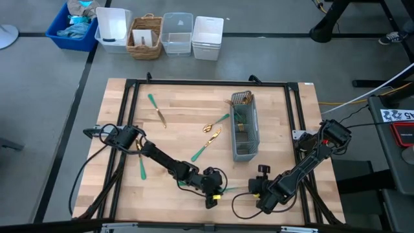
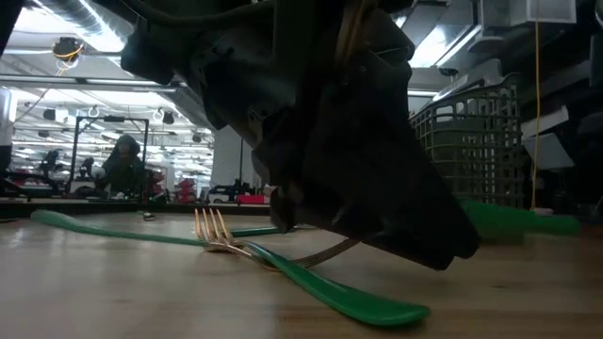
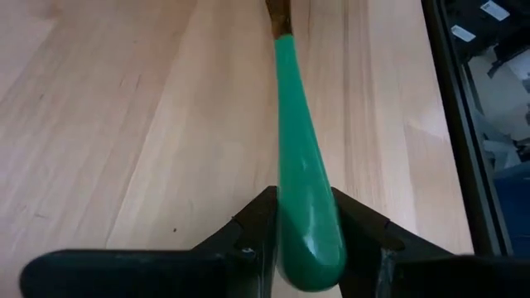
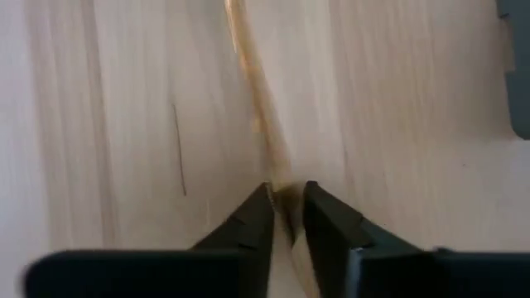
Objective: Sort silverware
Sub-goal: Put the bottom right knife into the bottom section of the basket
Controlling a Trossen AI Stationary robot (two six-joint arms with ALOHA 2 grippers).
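One utensil (image 3: 296,157) spanning the gap between both grippers, near the table's (image 1: 284,116) front edge. Left gripper (image 3: 305,209) clamped narrowly on the butt of the teal handle. Right gripper (image 4: 287,195) closed to a slit, gold end (image 4: 257,108) pinched between the fingertips. Held low over the table, well apart from the caddy (image 1: 244,129). Other silverware (image 1: 207,145) scattered mid-table, left of the caddy.

Both arms were matte black and jointed, black cables looping off them. The left gripper (image 3: 305,240) and right gripper (image 4: 287,217) carried blunt, wedge-shaped black fingers.
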